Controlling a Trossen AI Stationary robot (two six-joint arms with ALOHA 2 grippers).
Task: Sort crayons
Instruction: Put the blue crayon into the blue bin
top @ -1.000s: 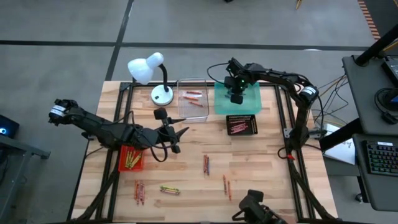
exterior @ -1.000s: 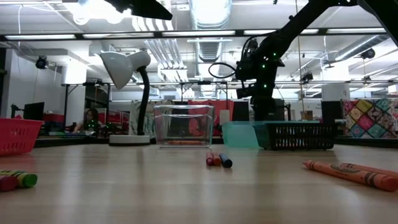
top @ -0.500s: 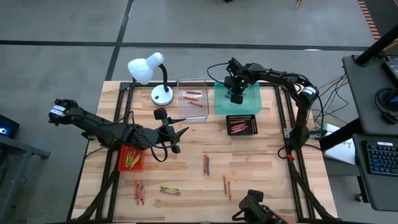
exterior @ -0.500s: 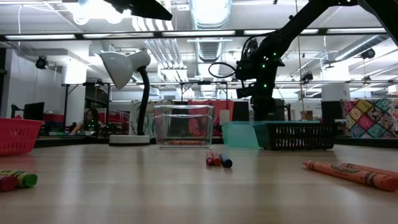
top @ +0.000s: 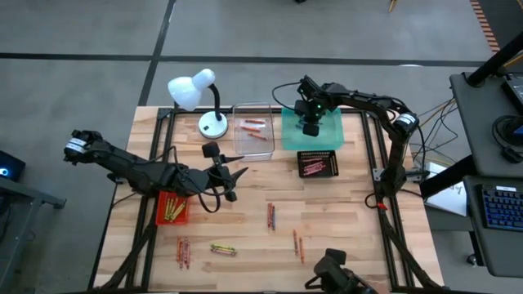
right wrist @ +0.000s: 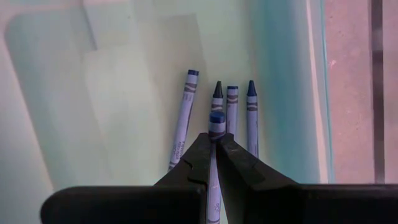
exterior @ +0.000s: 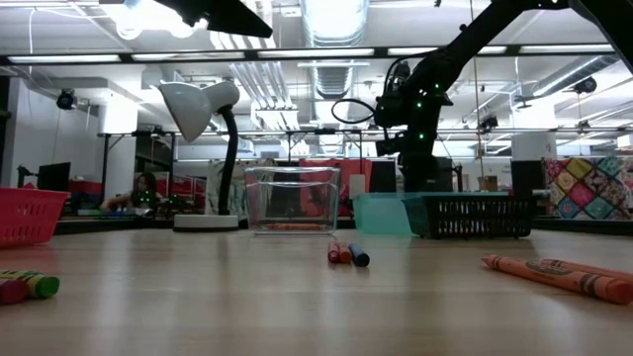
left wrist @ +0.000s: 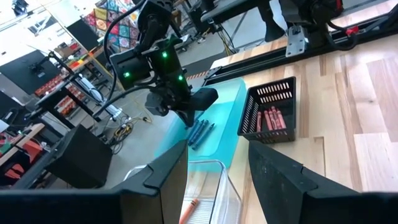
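Two grippers are in view. The right gripper (right wrist: 214, 144) hangs over the teal tray (top: 291, 139) at the far side of the tabletop (top: 351, 212), its fingers pressed together on a blue crayon (right wrist: 215, 127). The lower part of that crayon shows between the fingers. Four more blue crayons (right wrist: 181, 118) lie side by side on the tray floor beneath it.

The left gripper (top: 235, 181) hovers above the tabletop, near the red tray (top: 159, 214), with fingers spread and nothing between them. The left arm covers part of the red tray, which holds yellow crayons (top: 175, 209).

Other crayons are placed as follows:
- orange sticks (top: 253, 124) in the clear tray (top: 242, 152), just beside the teal tray;
- red sticks (top: 314, 166) in the black tray (top: 333, 153);
- loose groups (top: 270, 216) scattered on the near half of the tabletop. Their colours are hard to make out from above.

From table height, the teal tray's contents cannot be seen and the black tray overlaps it. A white desk lamp (top: 196, 91) stands beside the clear tray. A dark object (top: 335, 268) at the near edge is cut off.
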